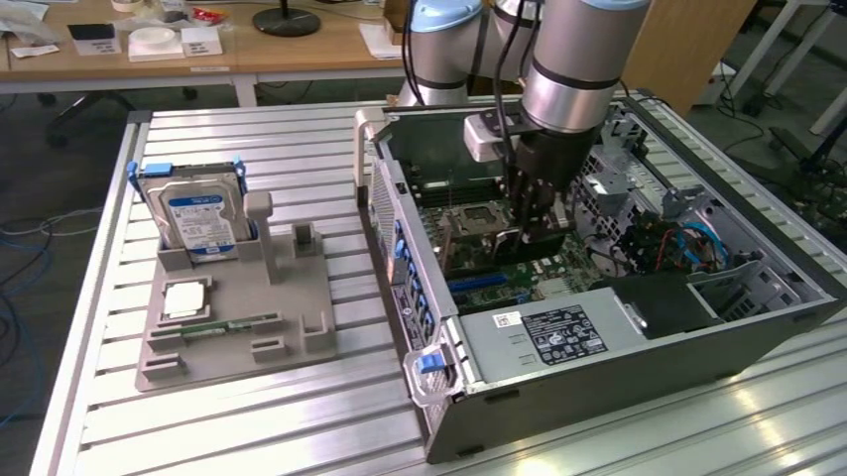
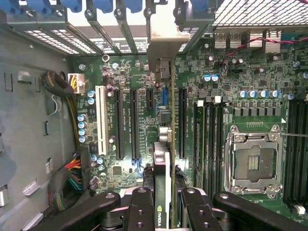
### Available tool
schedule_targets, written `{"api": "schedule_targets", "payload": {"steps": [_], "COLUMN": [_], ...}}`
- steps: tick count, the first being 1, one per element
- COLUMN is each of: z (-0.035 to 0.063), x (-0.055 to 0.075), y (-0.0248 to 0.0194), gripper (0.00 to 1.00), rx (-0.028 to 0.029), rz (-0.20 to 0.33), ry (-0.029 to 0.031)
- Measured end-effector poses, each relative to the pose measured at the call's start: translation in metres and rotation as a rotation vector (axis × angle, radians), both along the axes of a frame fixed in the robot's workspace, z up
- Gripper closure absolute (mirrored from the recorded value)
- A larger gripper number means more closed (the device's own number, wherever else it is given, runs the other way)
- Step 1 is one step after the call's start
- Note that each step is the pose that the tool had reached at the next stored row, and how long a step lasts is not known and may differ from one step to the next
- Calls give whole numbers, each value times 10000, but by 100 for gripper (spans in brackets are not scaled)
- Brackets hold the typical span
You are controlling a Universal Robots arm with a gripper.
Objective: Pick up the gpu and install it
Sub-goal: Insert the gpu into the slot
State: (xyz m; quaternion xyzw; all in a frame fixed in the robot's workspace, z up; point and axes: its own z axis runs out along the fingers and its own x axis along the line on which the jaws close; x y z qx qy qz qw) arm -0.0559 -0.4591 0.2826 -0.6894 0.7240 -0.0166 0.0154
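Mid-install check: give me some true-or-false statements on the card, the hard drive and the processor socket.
1. The tool grips the graphics card inside the computer case. True.
2. The hard drive lies inside the case. False: it stands in the grey holder on the table, outside the case.
3. The processor socket is empty. True.
4. The graphics card lies in the grey holder. False: the tool holds it over the expansion slots.

The gpu [image 2: 161, 166] bears the NVIDIA logo and name. Printing on the power supply [image 1: 556, 332] label and the hard drive [image 1: 198, 213] label is illegible.
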Motion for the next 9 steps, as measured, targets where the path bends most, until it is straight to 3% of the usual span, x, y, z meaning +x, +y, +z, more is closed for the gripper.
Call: {"api": "schedule_targets", "payload": {"steps": [5, 9], "z": [0, -9], "x": [-6, -42], "y": [-11, -20], "gripper": [74, 74], "rx": [67, 80], "rz": [3, 4], "ry": [0, -5]}}
